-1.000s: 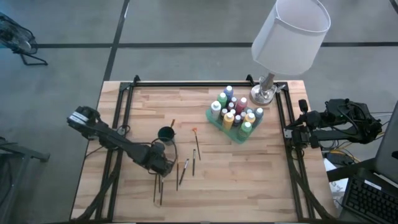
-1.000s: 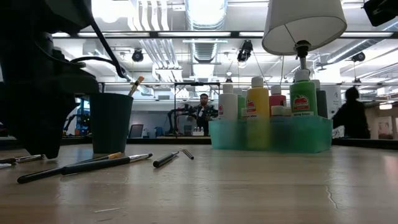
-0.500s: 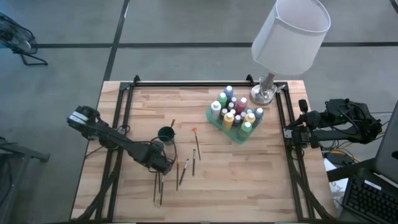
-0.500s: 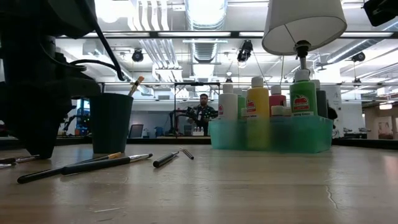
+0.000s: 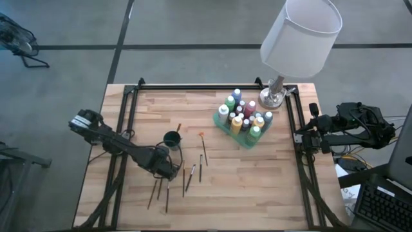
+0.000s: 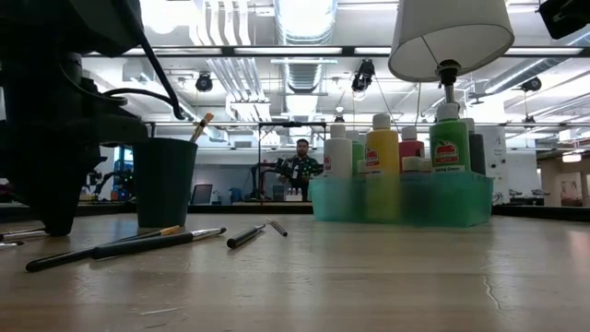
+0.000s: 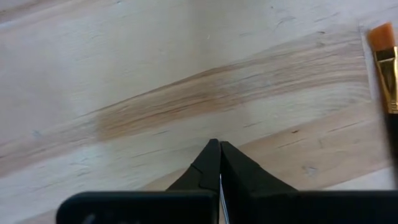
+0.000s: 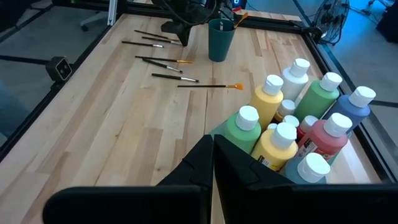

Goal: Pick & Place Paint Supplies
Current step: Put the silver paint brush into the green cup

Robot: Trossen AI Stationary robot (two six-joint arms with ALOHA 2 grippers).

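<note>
Wooden brushes (image 5: 187, 178) — roughly six loose — one in dark cup (image 5: 171, 138).

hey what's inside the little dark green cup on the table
One brush stands in the dark green cup, its bristle end leaning out over the rim. The cup's wall hides the rest of the brush, and no view shows the cup's bottom, so anything else in there can't be seen.
</note>
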